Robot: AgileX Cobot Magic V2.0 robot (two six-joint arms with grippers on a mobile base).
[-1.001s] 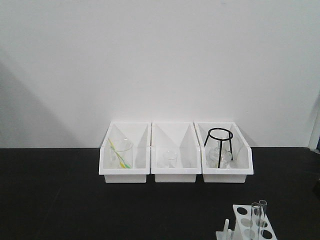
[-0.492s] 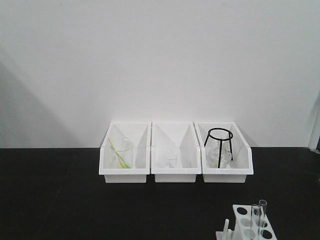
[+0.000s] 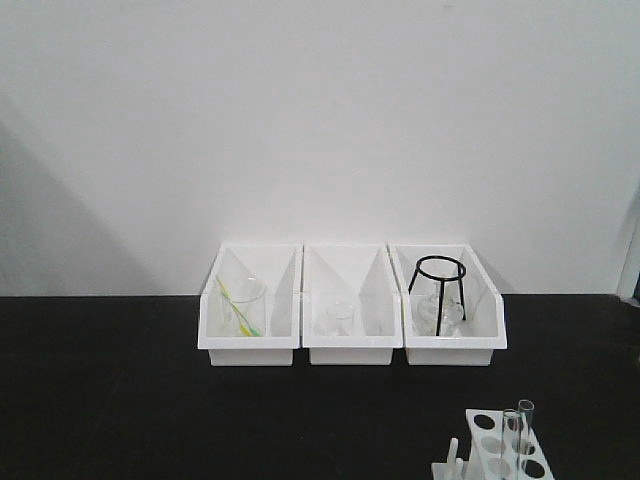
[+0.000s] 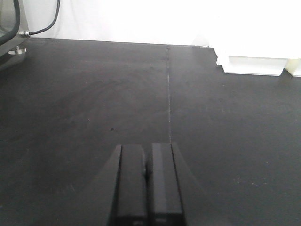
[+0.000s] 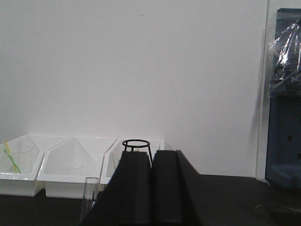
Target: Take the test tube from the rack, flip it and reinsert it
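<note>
The white rack stands at the table's front right corner, cut off by the front view's lower edge, with short pegs on its left side. Two clear test tubes stand upright in its holes. In the right wrist view one test tube rises just left of my right gripper, which is shut and holds nothing. My left gripper is shut and empty, low over the bare black table. Neither gripper shows in the front view.
Three white open-front bins line the wall, holding glass beakers and a black wire tripod. A blue cabinet stands at the far right. A table seam runs ahead of the left gripper.
</note>
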